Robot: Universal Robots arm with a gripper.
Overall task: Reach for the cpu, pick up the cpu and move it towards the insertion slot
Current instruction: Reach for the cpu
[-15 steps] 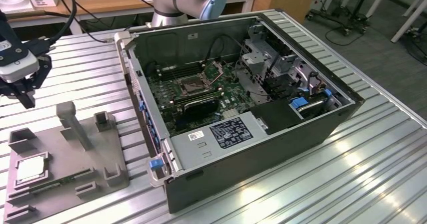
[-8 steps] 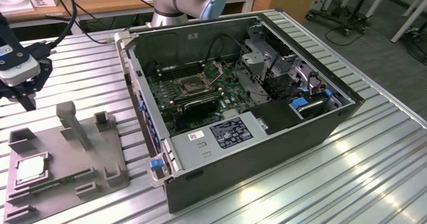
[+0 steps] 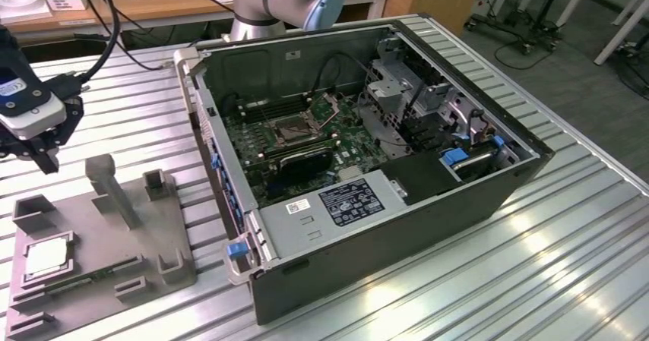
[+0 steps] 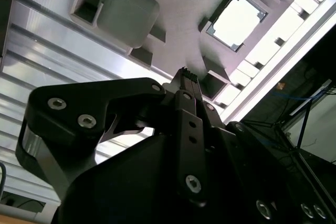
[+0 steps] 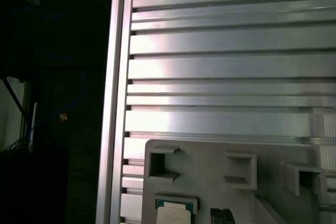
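Note:
The cpu [image 3: 45, 257], a pale square chip, lies in a recess of the grey fixture plate [image 3: 112, 238] at the exterior view's lower left. It shows bright in the second wrist view [image 4: 236, 22] and as a sliver in the first wrist view [image 5: 176, 214]. My gripper [image 3: 45, 165] hangs above the table behind the plate, well short of the cpu, fingers shut with nothing between them [image 4: 184, 73]. The insertion slot [image 3: 294, 132], a dark socket in a silvery bracket, sits on the motherboard inside the open computer case [image 3: 487, 204].
A tall grey post [image 3: 112, 189] and low blocks rise from the fixture plate, between my gripper and the case. A green memory stick [image 3: 76, 280] lies beside the cpu. The case's left wall [image 3: 208, 136] stands between the plate and the motherboard. The table [image 3: 568, 265] is ribbed aluminium.

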